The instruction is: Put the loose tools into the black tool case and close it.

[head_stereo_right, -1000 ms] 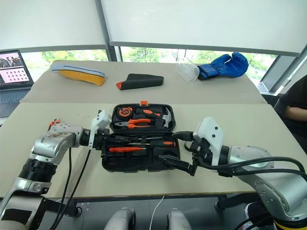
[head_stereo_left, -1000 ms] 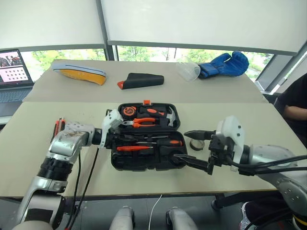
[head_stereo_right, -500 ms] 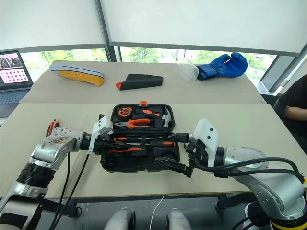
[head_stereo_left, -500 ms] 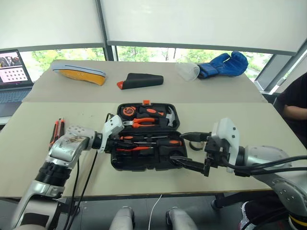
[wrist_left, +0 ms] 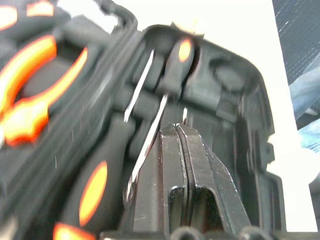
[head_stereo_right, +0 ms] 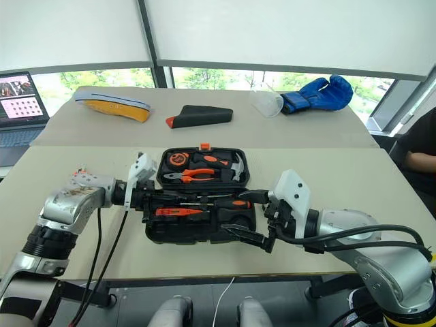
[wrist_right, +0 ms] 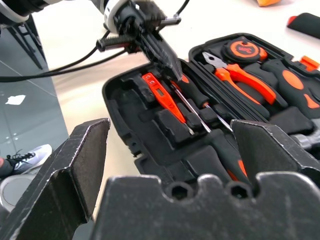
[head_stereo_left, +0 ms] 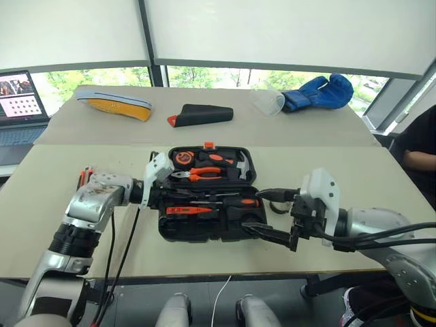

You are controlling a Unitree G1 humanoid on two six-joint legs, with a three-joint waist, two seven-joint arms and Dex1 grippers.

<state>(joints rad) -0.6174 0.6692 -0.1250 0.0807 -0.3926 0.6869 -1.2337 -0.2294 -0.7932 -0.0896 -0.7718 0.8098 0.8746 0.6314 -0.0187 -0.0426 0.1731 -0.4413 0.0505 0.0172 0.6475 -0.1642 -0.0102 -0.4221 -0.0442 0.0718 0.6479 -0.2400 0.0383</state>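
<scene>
Where the left eye view looks down, the black tool case (head_stereo_left: 208, 194) lies open on the table (head_stereo_left: 54, 170), tape roll (head_stereo_left: 278, 206) just beside it. In the left wrist view, the left gripper (wrist_left: 184, 131) is clenched empty above a screwdriver (wrist_left: 172, 75). The right wrist view shows the right gripper (wrist_right: 175, 145) spread wide, holding nothing.

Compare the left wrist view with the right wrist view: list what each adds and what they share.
Left wrist view: the shut left hand, close up over the tool case. Right wrist view: the open right hand, a tape measure, a slim orange tester screwdriver, the floor. Shared: the tool case lying open, a long screwdriver, orange pliers.
</scene>
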